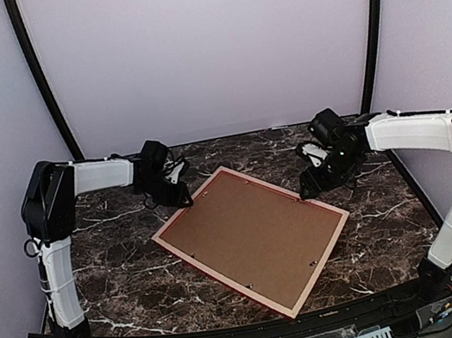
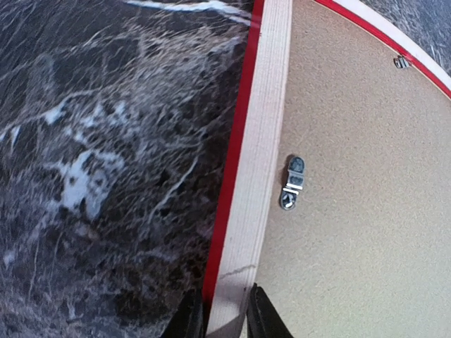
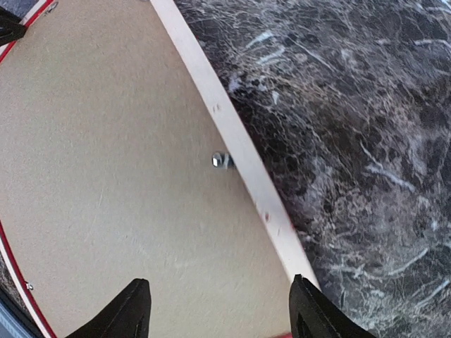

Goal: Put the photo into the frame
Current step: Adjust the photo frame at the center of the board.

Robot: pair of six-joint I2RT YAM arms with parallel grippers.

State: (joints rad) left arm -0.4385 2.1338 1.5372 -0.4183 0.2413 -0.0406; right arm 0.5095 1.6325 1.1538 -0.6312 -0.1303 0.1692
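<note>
**A dark worktop with a red frame lying on it**

The worktop (image 1: 122,275) is dark stone with white lines all through it. Pale walls (image 1: 204,41) stand around it, and two black poles (image 1: 42,79) curve up at the far side.

The frame (image 2: 259,127) lies flat in the middle of the worktop. It is turned so one corner points far and one points near. Its back is up, so the rails look like pale wood, with only a thin line of red at the edges. A brown board (image 1: 251,235) fills the inside of the frame. Small metal clips (image 2: 292,182) sit on the board close to the rails.

The left arm (image 1: 100,174) reaches in from the left to the far left side of the frame. The left fingers (image 2: 262,320) are down on that rail, one on the outside by the red edge and one on the inside by the board. They are squeezed in on the rail and grasp it.

The right arm (image 1: 412,132) reaches in from the right, near the right corner of the frame. The right fingers (image 3: 130,310) are spread wide and hold nothing. They hang above the frame, one over the brown board and one over the pale rail by the edge.
</note>
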